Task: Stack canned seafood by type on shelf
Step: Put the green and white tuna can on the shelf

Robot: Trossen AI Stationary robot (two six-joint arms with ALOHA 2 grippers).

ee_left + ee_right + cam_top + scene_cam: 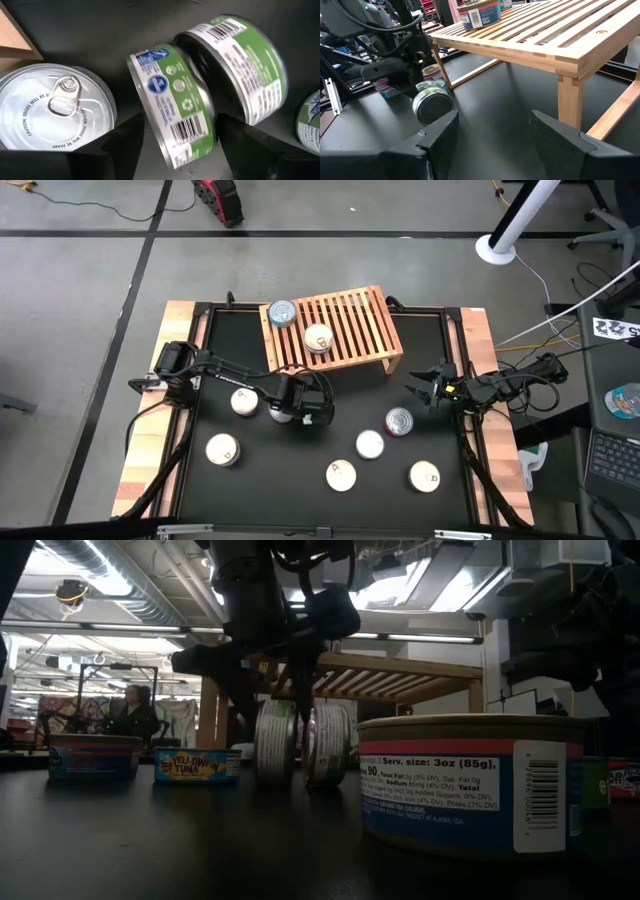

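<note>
High view looks down on the left gripper (296,406) near the table's middle, just in front of the shelf (345,350), with its fingers spread around one of a pair of tins that this view mostly hides under the wrist. The left wrist view shows what the overhead cannot: two green-labelled cans (172,107) standing on their rims, leaning against each other, the nearer one sitting between the two dark fingers but not visibly pinched. A flat silver-lidded can (52,107) lies just beside them. The low view confirms both rolled tins are upright on edge, axes level with the table, so the fingers likely need to close across the flat faces. Two cans (283,313) already sit on the shelf's far left part; the others lie scattered across the near tabletop. The right gripper (428,389) waits, jaws apart and empty, right of the shelf.
</note>
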